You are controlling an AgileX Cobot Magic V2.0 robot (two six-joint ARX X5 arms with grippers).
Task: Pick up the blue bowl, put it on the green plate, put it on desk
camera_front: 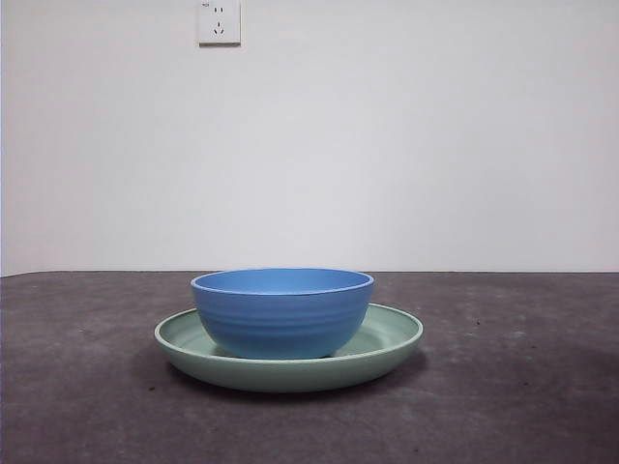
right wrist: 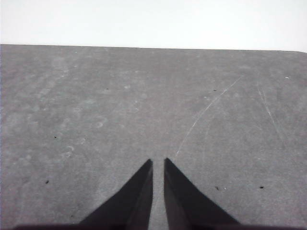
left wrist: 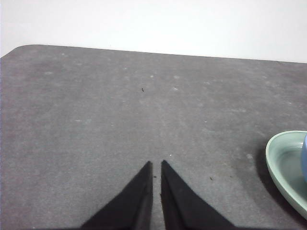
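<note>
The bowl [camera_front: 281, 311] is seen upright inside the plate [camera_front: 392, 340], seated on the plate's centre, at the middle of the counter [camera_front: 87, 387] in the front view. It is medium blue and matte, with faint horizontal ridges around its outer wall and a thin paler rim. The plate is pale mint green, wide and shallow, with a raised rim that extends past the bowl at 3 and 9 o'clock. The bowl's base is hidden behind the plate's near rim. In the left wrist view only a cut-off arc of the plate [left wrist: 283, 165] and a sliver of blue are shown. The left tool [left wrist: 156, 163] is held over bare counter, jaws nearly closed with a narrow slit, gripping nothing. The right tool [right wrist: 158, 161] is likewise nearly closed and empty.
</note>
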